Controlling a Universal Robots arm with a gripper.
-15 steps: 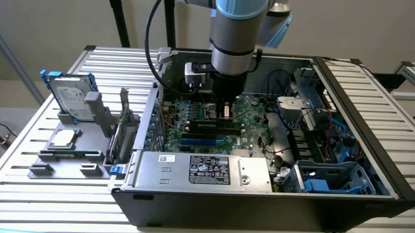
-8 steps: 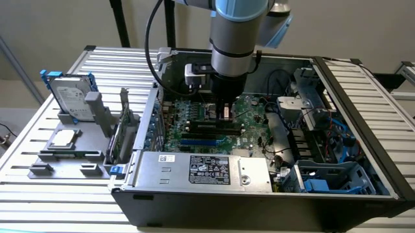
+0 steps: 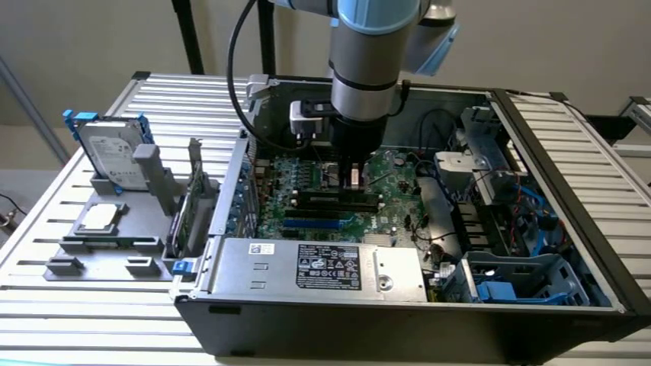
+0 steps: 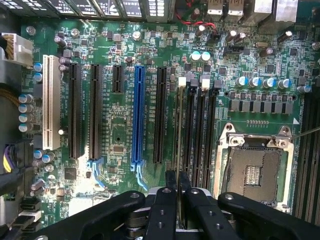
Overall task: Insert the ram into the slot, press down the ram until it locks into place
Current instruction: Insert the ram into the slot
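Gripper [image 4: 178, 181] clamped on ram [image 4: 179, 125], held edge-on over slot [image 4: 182, 82]. Risk: any tilt or offset and pressing jams it, or one end clip doesn't lock.

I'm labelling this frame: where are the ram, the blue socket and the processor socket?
ram [image 4: 179, 130], wrist view, midway along its thin edge.
blue socket [image 4: 138, 115], wrist view, middle of its long body.
processor socket [image 4: 253, 174], wrist view, pin field inside its metal frame.

Edge-on, the ram [image 4: 179, 135] hides its chips, and its near end is buried between the jaws.
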